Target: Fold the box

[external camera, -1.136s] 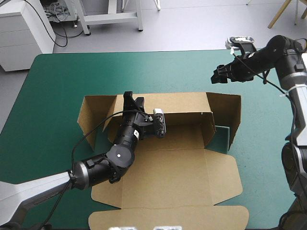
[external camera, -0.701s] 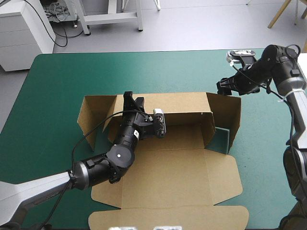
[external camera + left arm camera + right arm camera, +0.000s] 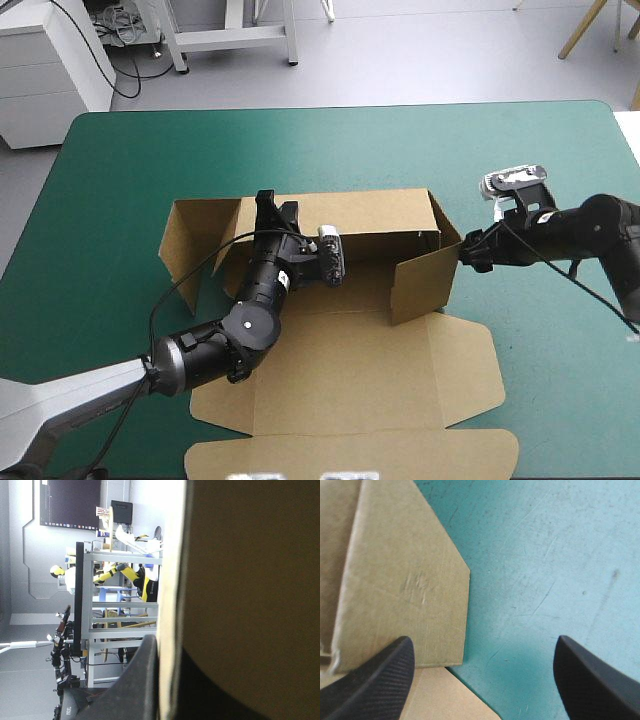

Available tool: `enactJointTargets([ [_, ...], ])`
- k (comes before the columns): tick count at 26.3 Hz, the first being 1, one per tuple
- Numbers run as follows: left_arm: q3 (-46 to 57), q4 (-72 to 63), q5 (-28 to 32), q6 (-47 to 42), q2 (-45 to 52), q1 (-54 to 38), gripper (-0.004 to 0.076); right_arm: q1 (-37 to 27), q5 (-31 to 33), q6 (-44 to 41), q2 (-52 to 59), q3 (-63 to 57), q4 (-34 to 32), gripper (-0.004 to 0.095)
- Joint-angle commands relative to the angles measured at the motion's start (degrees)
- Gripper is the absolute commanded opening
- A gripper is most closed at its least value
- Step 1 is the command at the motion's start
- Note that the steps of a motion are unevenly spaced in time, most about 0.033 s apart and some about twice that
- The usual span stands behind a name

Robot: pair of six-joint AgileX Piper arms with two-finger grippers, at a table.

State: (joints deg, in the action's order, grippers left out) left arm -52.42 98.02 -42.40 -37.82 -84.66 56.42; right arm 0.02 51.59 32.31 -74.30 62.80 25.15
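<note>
1. Left gripper (image 3: 270,203) is clamped on the box (image 3: 350,370), at the left end of its raised far wall. The board edge sits between the black fingers (image 3: 142,680).
2. The box sits mid-table on the teal-green cover (image 3: 120,170). Far wall up, left flap standing, near panels flat.
3. Right side flap (image 3: 425,280) is upright and angled inward.
4. Right gripper (image 3: 468,255) is at that flap's outer face, fingers wide apart: one over board, one over bare cover.
</note>
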Motion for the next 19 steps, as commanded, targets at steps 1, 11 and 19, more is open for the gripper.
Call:
enactJointTargets([
  [1, -1.36, 2.21, -2.89, -1.39, 1.88, -0.09, -0.0010, -0.08, -5.30, 5.63, 5.68, -2.99, 5.61, 0.0715],
  [11, -1.36, 2.21, -2.84, -1.39, 1.88, -0.09, -0.0010, 0.04, -2.34, 12.15, 6.01, -5.00, 13.79, 0.0712],
  [19, -1.36, 2.21, -2.75, -1.39, 1.88, -0.09, -0.0010, 0.13, -1.54, 16.07, 5.91, -5.00, 18.67, 0.0643],
])
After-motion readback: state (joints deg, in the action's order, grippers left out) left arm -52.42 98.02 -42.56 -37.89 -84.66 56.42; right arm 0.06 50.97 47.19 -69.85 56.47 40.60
